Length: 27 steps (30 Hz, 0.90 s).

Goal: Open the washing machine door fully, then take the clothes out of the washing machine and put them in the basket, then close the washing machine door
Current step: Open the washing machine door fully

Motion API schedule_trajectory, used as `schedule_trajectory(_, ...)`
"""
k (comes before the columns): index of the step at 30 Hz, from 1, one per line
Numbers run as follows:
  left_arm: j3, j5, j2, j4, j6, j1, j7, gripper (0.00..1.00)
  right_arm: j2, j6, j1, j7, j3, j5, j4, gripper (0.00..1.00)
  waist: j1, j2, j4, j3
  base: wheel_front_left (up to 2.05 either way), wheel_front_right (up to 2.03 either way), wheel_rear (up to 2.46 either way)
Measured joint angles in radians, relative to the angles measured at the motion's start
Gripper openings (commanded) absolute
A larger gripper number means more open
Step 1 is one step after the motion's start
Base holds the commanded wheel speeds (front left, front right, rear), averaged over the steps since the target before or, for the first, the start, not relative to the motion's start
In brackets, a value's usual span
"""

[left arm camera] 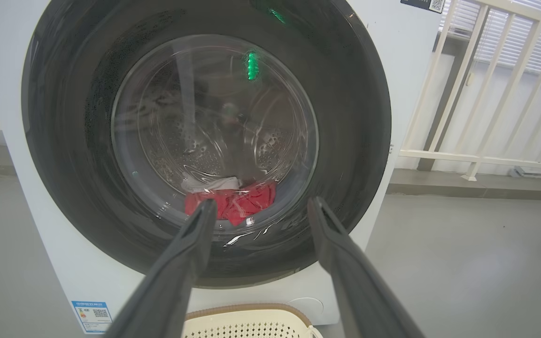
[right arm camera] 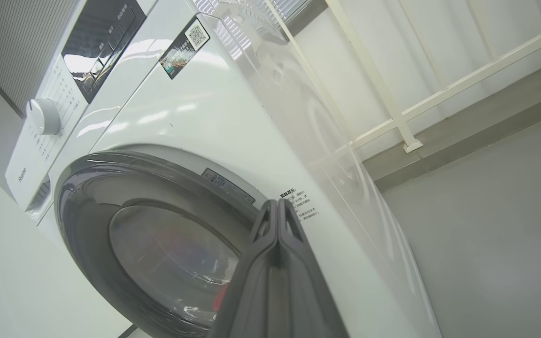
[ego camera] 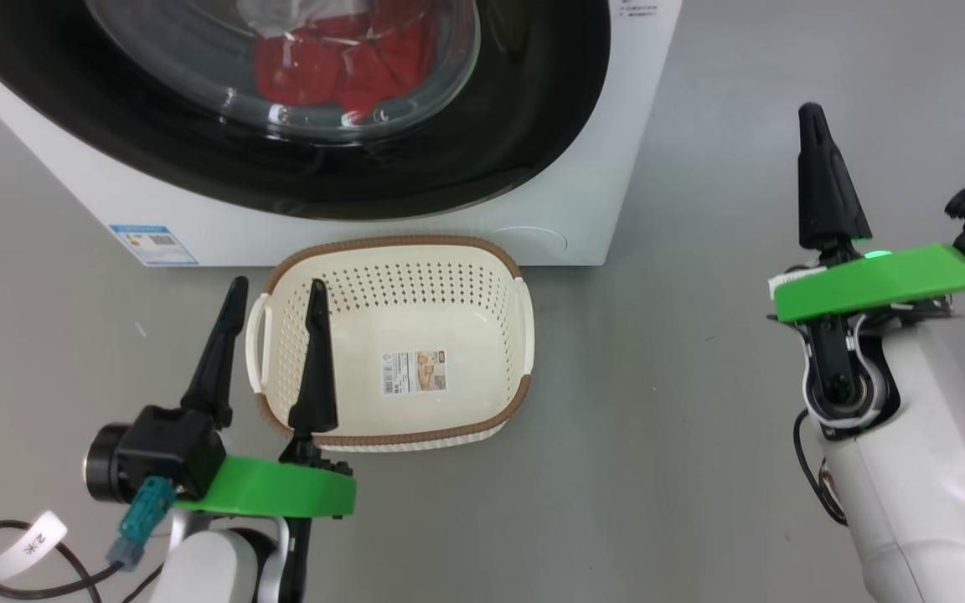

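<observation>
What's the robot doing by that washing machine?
The robot is moving both arms. The washing machine door is shut, with the red clothes inside. The basket sits empty on the floor before the washing machine. The robot's left claw is open, its right claw shut; neither touches anything.

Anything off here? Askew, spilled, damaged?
Nothing stands out. The washing machine door is shut with the clothes inside; the basket sits upright and empty in front of it. No spills or damage visible.
</observation>
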Motion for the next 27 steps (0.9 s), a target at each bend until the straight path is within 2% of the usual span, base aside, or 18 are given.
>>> schedule_trajectory(9, -0.004, 0.000, 0.000, -0.001, -0.007, -0.013, 0.000, 1.00, -0.001, 0.000, -0.117, 0.033, 0.009, 0.080, 0.062, 0.00, 0.0000, 0.0000, 0.017, 0.050, 0.00, 0.00, 0.00)
schedule_trajectory(15, -0.008, 0.000, 0.000, -0.005, -0.008, -0.029, 0.000, 1.00, -0.002, 0.000, -0.184, 0.091, -0.002, 0.196, 0.102, 0.00, 0.0000, 0.0000, 0.029, 0.083, 0.00, 0.00, 0.00)
schedule_trajectory(23, -0.012, 0.000, 0.000, -0.012, -0.009, -0.044, 0.000, 1.00, -0.004, 0.000, -0.288, 0.236, -0.031, 0.351, 0.151, 0.00, 0.0000, 0.0000, 0.049, 0.121, 0.00, 0.00, 0.00)
schedule_trajectory(27, -0.015, 0.000, 0.000, -0.013, -0.009, -0.044, 0.000, 1.00, -0.006, 0.000, -0.341, 0.323, -0.059, 0.381, 0.178, 0.00, 0.0000, 0.0000, 0.059, 0.135, 0.00, 0.00, 0.00)
